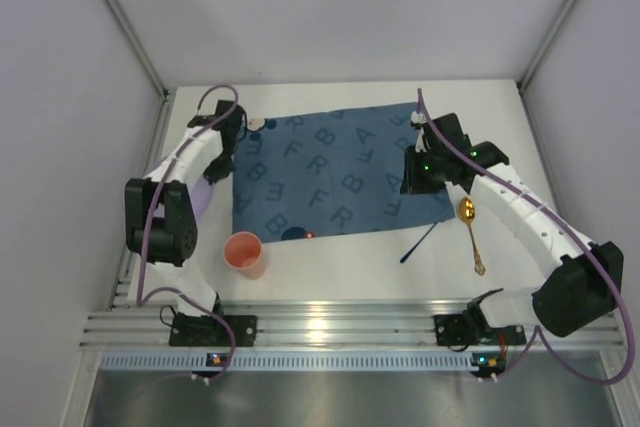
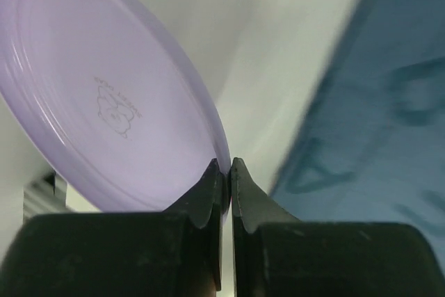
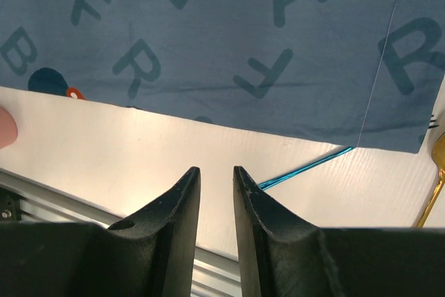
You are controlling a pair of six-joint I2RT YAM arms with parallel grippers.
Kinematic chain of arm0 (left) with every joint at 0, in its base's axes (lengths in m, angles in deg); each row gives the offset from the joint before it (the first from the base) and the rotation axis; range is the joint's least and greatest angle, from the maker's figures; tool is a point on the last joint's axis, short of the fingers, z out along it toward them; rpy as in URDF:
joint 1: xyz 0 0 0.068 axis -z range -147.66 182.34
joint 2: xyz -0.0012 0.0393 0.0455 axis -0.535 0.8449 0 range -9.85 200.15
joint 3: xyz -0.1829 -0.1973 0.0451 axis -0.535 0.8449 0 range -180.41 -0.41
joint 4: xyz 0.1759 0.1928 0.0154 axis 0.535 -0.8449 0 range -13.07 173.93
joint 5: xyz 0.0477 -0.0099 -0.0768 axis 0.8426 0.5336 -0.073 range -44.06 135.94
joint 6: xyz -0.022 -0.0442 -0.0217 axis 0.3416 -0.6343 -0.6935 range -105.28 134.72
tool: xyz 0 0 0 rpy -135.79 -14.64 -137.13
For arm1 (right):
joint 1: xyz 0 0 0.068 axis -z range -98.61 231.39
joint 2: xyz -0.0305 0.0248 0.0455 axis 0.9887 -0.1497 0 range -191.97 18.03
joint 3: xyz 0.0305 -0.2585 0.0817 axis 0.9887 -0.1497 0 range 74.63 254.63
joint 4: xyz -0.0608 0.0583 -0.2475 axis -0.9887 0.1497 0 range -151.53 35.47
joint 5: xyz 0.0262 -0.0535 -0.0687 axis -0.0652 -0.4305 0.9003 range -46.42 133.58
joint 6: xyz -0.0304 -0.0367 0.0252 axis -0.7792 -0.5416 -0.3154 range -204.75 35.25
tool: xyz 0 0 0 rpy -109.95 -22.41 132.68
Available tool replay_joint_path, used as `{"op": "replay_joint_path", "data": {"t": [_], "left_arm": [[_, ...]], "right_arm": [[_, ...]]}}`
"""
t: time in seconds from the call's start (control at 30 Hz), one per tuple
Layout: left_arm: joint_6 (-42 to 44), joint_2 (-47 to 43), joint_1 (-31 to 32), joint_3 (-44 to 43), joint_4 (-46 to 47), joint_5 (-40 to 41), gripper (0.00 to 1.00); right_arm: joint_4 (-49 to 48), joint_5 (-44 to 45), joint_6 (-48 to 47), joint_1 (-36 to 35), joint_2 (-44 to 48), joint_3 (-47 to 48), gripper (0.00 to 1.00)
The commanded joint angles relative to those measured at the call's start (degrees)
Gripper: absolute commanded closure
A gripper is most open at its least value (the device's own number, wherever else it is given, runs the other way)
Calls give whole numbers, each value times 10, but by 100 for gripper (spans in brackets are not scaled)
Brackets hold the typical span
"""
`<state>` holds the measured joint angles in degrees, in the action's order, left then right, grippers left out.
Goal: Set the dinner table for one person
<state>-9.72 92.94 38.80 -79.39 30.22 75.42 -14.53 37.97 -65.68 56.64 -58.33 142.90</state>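
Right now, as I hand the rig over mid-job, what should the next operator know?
Left claw: shut on the rim of the lavender plate, held tilted to the left of the placemat.
Right claw: open, empty, over the placemat's near right edge.
On the dinner table: pink cup by the mat's near left corner; gold spoon and thin blue utensil by its near right corner.
Done: placemat spread flat.
Left: plate onto the mat, then probably cutlery and cup set around it.
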Motion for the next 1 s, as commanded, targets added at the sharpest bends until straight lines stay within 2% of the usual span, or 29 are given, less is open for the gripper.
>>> {"op": "replay_joint_path", "data": {"t": [0.0,0.2,0.33,0.47,0.6,0.73,0.87,0.97], "left_arm": [[49,-55,96,-117,-12,50,100],[72,36,244,-281,-38,62,100],[69,100,321,-347,-46,32,100],[84,164,405,-386,-11,10,100],[85,233,431,-446,-13,4,100],[76,297,431,-496,-35,8,100],[65,308,429,-469,-33,37,100],[55,299,427,-435,-17,20,100]], "right_arm": [[3,4,4,3,20,2,74],[9,10,18,3,45,-16,75],[21,25,22,3,77,-38,75],[35,41,33,2,124,-60,75],[58,50,40,3,156,-77,75],[80,54,41,2,183,-87,76],[94,80,39,2,205,-97,75],[98,81,40,3,210,-106,75]]}}
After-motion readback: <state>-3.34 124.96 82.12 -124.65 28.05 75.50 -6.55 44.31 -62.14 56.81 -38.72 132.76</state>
